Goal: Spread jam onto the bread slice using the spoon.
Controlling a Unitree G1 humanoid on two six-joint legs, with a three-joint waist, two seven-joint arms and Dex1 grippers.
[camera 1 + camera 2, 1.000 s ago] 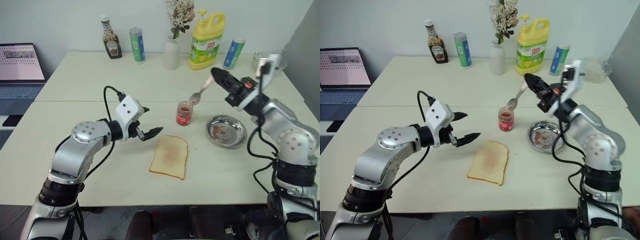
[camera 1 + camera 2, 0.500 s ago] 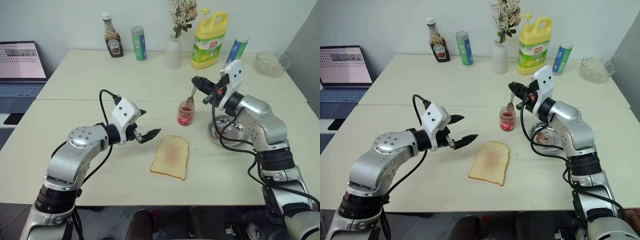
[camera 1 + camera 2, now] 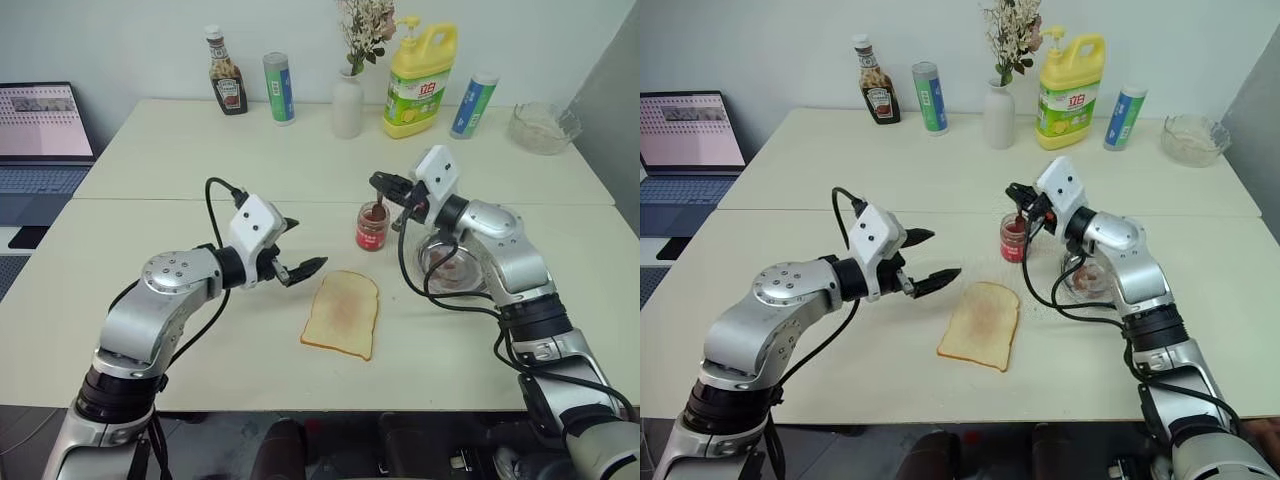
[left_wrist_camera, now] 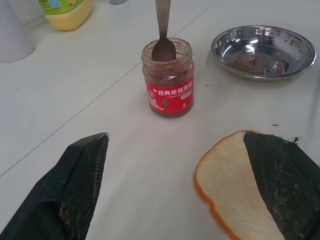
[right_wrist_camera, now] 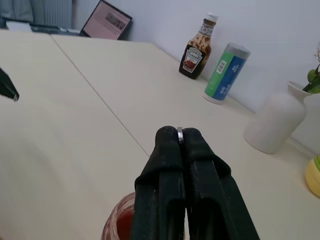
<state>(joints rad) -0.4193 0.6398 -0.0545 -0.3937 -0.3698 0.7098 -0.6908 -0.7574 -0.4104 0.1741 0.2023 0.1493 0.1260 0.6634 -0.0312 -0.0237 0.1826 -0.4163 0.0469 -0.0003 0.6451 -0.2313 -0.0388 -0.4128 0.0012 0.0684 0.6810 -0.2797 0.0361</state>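
Observation:
The small glass jar of red jam [image 3: 371, 227] stands at mid-table, and its red label faces the left wrist view [image 4: 169, 93]. My right gripper [image 3: 384, 184] hovers just above the jar, shut on the thin handle of the silver spoon [image 4: 162, 20]. The spoon's bowl dips into the jar mouth. The bread slice [image 3: 341, 313] lies flat in front of the jar, tan with a darker crust. My left gripper [image 3: 304, 243] stands open just left of the bread, holding nothing.
A round steel dish [image 4: 300, 50] smeared with red sits right of the jar, under my right forearm. Along the far edge stand a ketchup bottle [image 3: 225, 78], a can [image 3: 277, 88], a white vase [image 3: 347, 103], a yellow detergent jug [image 3: 420, 78] and a glass bowl [image 3: 543, 126]. A laptop [image 3: 40, 125] is at far left.
My right gripper has come down and leftward with the spoon, rolling its wrist. The spoon's bowl has gone from above the jar into its mouth. The left arm kept still.

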